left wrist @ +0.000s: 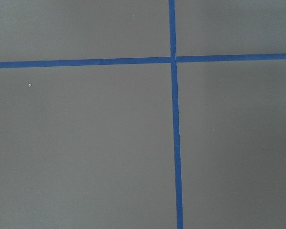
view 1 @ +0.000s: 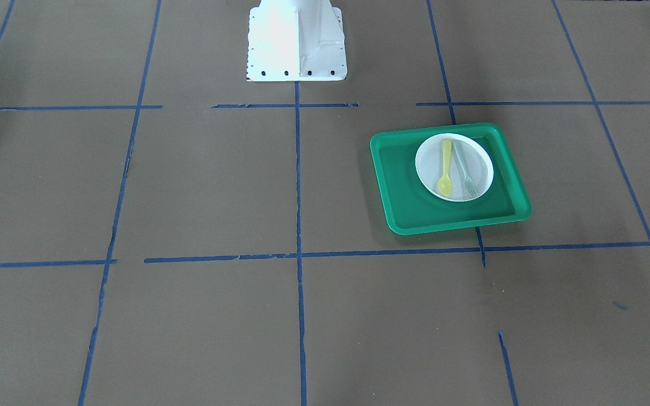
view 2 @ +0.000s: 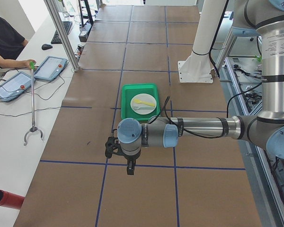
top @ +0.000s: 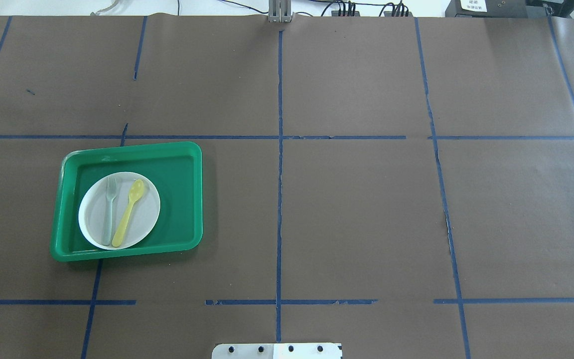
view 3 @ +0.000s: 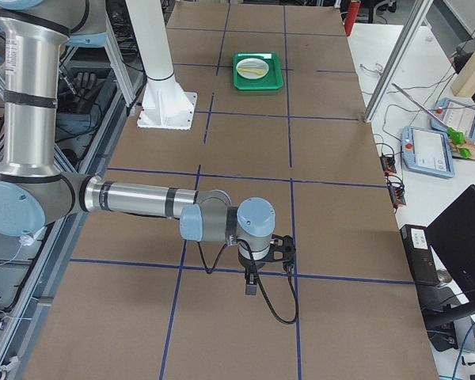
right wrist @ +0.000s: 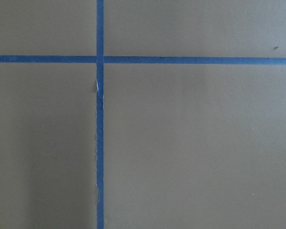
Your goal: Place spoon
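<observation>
Left arm (view 2: 203, 126) outstretched level, right arm (view 3: 134, 198) likewise, jaws' state unclear

- overhead exterior: behind robot base (top: 277, 351), facing forward and down; front-facing: across table (view 1: 189, 186), steep down, mirrored; both share green tray (top: 177, 199)
- side cams: table ends, looking along it, tray far off
- wrist cams: close, straight down on blue tape cross (left wrist: 173, 59)

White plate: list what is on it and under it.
On the white plate lie the spoon and a fork, side by side. Beneath: the green tray, its floor there hidden.
</observation>
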Motion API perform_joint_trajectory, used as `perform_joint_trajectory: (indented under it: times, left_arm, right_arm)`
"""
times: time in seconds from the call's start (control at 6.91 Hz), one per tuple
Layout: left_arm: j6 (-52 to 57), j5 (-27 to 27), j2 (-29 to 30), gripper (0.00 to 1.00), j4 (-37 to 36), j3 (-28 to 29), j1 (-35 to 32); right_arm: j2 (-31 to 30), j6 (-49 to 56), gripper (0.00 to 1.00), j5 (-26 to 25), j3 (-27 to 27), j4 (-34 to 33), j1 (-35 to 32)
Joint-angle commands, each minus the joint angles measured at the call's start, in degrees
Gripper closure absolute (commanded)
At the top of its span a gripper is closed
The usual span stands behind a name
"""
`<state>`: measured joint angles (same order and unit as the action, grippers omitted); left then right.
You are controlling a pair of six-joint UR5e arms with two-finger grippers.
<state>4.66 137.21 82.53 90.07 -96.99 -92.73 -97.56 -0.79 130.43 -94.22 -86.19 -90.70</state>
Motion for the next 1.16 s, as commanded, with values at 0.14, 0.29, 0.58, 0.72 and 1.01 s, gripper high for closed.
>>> perform_joint_trajectory:
  times: [0.14,0.29,0.58,0.72,1.01]
  left_arm:
    - [-0.43,-0.28,0.87,0.00,0.10,0.31,0.09]
    - [-1.31,-0.28,2.44,0.00,0.10,-0.38,0.35]
    - [-17.49,-0.36,6.84,0.00,0.10,-5.18,6.71]
    - [-26.71,-0.63,9.64,0.00,0.10,-9.40,13.03]
    - [-42.81,-2.11,17.10,0.00,0.19,-11.02,23.95]
  right_arm:
    - [0.00,0.00,0.00,0.00,0.00,-0.03,0.00]
    - [0.00,0.09,0.00,0.00,0.00,-0.03,0.00]
    - [0.00,0.00,0.00,0.00,0.00,0.06,0.00]
    - [0.00,0.00,0.00,0.00,0.00,-0.03,0.00]
    - [0.00,0.00,0.00,0.00,0.00,0.06,0.00]
